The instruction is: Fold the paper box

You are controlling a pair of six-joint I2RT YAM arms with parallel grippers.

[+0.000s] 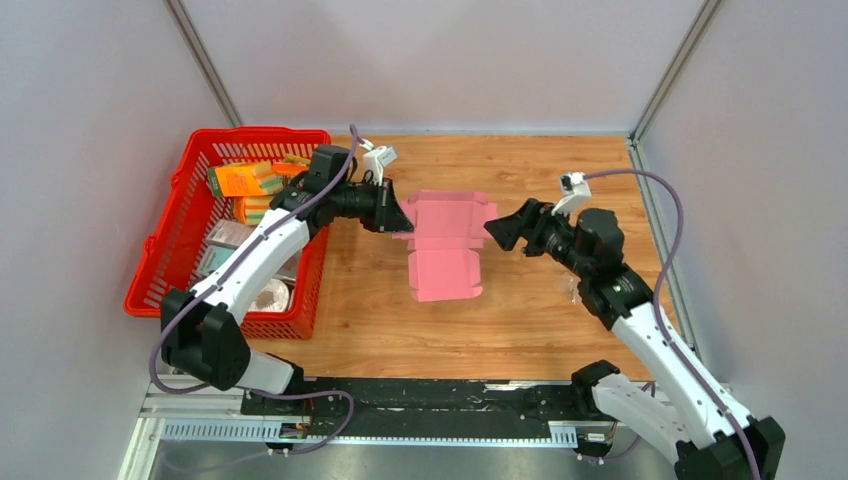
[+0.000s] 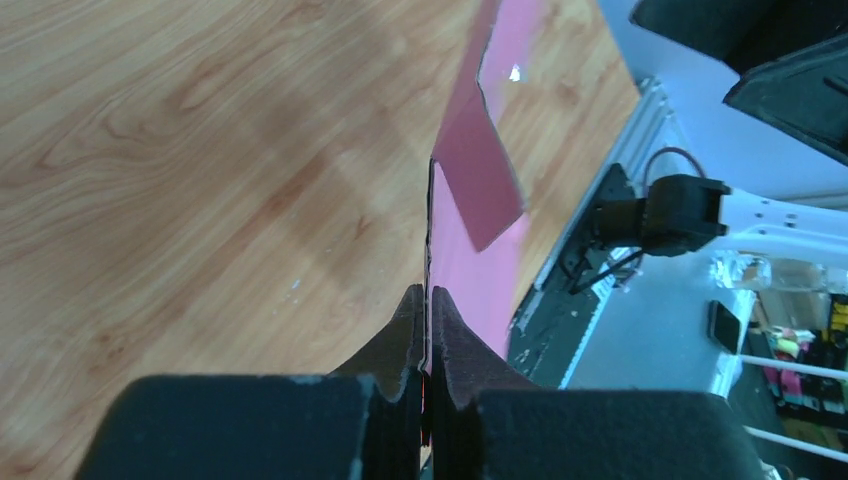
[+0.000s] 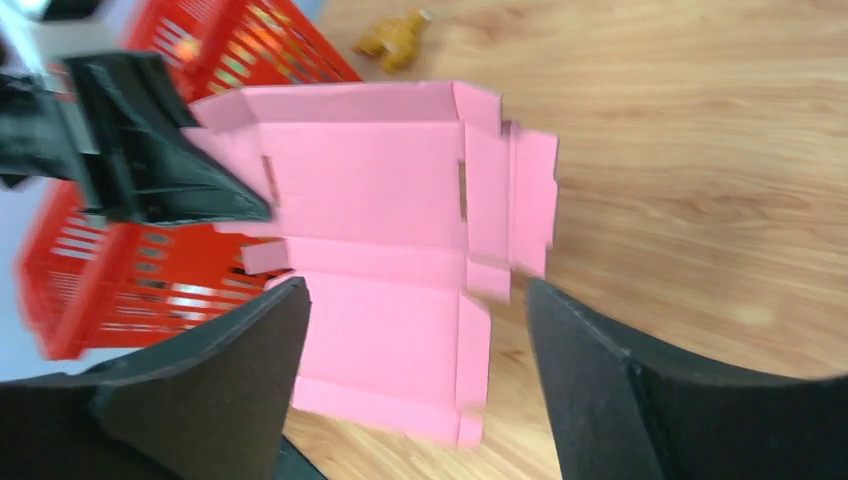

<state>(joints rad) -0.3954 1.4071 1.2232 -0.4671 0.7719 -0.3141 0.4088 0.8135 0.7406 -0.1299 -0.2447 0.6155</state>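
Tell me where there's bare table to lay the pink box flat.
Bare table lies between the paper box and the near rail, and more along the back wall. The left side is crowded by the red basket, the middle by the left end effector, shut on the box, and the open right end effector.

One paper box point(image 1: 445, 245), pink. Two grippers: left gripper point(image 1: 404, 221) and right gripper point(image 1: 492, 232). One red basket point(image 1: 165, 275), left side. Inside it at least one orange package point(image 1: 240, 180) — paler packs overlap, number cannot be told. One wooden table point(image 1: 560, 330).
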